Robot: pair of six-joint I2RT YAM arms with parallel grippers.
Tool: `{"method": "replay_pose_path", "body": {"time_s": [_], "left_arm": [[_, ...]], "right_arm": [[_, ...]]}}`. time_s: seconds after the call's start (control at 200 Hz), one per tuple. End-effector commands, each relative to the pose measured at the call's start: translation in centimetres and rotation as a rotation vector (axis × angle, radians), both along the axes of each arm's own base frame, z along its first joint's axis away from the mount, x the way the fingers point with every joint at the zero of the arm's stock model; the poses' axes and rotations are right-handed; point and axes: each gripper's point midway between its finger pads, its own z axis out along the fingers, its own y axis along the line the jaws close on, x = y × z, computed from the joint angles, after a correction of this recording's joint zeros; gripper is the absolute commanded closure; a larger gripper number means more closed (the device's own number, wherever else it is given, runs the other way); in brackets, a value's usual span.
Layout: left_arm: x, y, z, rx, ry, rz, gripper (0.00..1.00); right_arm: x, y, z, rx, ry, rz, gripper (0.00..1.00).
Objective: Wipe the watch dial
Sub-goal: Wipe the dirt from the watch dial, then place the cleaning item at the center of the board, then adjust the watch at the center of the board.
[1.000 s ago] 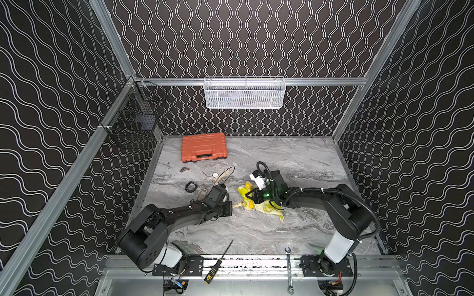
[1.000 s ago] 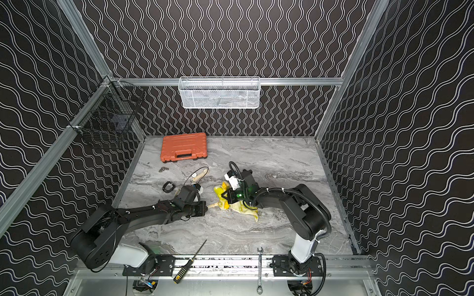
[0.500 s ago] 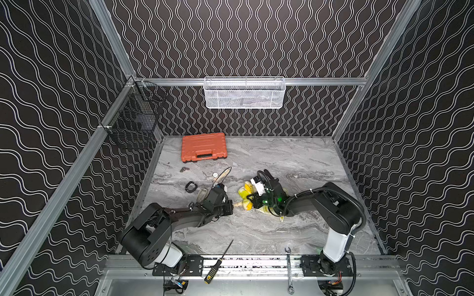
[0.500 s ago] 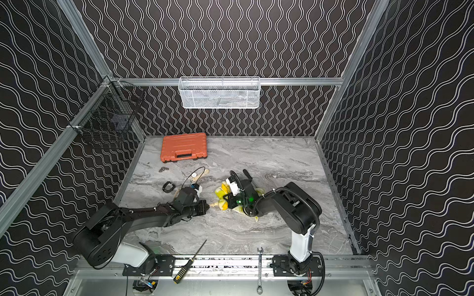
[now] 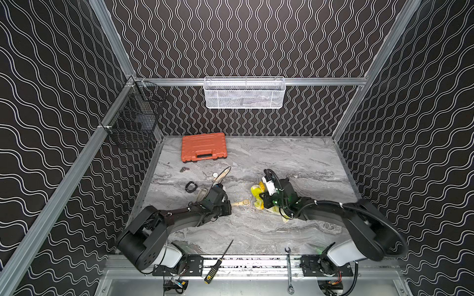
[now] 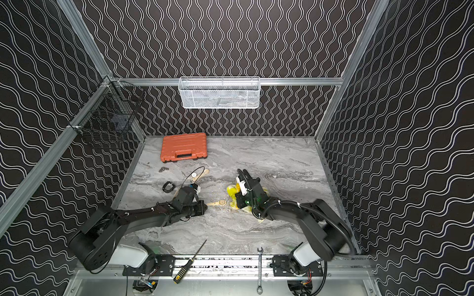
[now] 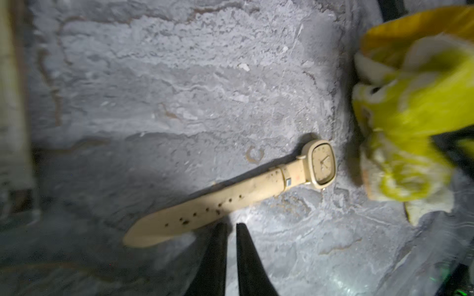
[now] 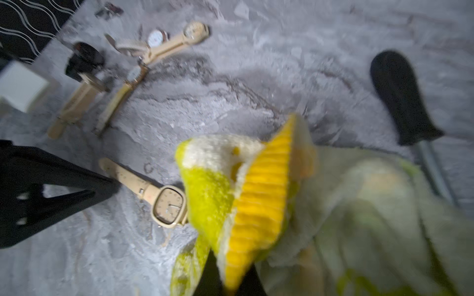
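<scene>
A beige watch lies flat on the marble table, its square dial (image 7: pixel 322 165) face up and uncovered, seen in both top views (image 5: pixel 245 203) (image 6: pixel 221 203) and in the right wrist view (image 8: pixel 169 204). My left gripper (image 7: pixel 230 226) (image 5: pixel 227 208) sits just beside the strap (image 7: pixel 205 212), jaws parted by a narrow slit with nothing between them. A crumpled yellow-and-white cloth (image 8: pixel 256 184) (image 5: pixel 256 191) (image 6: pixel 231 191) is bunched right next to the dial. My right gripper (image 8: pixel 230 276) (image 5: pixel 266 202) is shut on this cloth, which hides its fingers.
Several other watches (image 5: pixel 218 176) (image 8: pixel 156 43) and a black one (image 5: pixel 190 186) lie behind the left arm. An orange case (image 5: pixel 204 150) sits at the back left. A black-handled tool (image 8: pixel 400 94) lies beside the cloth. A screwdriver (image 5: pixel 219 260) and wrench (image 5: pixel 289 266) rest on the front rail.
The right gripper has drawn the cloth off the watch, away from the left arm, baring the dial. The left jaws have parted slightly and no longer pinch the strap.
</scene>
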Motion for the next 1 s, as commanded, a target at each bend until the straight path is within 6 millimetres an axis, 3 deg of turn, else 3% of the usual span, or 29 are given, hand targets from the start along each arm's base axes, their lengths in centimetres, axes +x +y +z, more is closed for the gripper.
{"method": "replay_pose_path", "body": {"time_s": [0.0, 0.13, 0.265, 0.45, 0.53, 0.61, 0.831, 0.996], "left_arm": [[-0.1, -0.2, 2.4, 0.13, -0.093, -0.153, 0.81], [-0.9, -4.5, 7.5, 0.153, -0.346, -0.514, 0.69], [-0.6, -6.1, 8.7, 0.24, -0.482, -0.75, 0.61], [0.2, -5.7, 4.6, 0.464, -0.273, -1.003, 0.61], [-0.1, -5.9, 3.7, 0.453, -0.187, -1.108, 0.62], [0.1, -5.7, 3.1, 0.414, -0.125, -1.117, 0.62], [0.2, -5.0, 1.7, 0.426, -0.077, -1.139, 0.62], [1.0, -4.4, 0.8, 0.482, -0.079, -1.155, 0.61]], "right_arm": [[-0.5, -1.3, 1.4, -0.003, 0.001, -0.049, 1.0], [-1.1, -3.0, 3.6, 0.075, -0.033, -0.111, 0.97], [-1.4, -6.0, 3.5, 0.103, -0.008, -0.194, 0.95], [-1.9, -8.7, 2.4, 0.113, 0.043, -0.255, 0.87], [-2.2, -9.0, 2.1, 0.122, 0.053, -0.253, 0.77], [-2.4, -9.1, 2.0, 0.11, 0.055, -0.242, 0.72], [-3.6, -9.7, 1.6, 0.135, 0.072, -0.255, 0.71], [-4.0, -11.7, 0.3, 0.084, 0.124, -0.365, 0.44]]}}
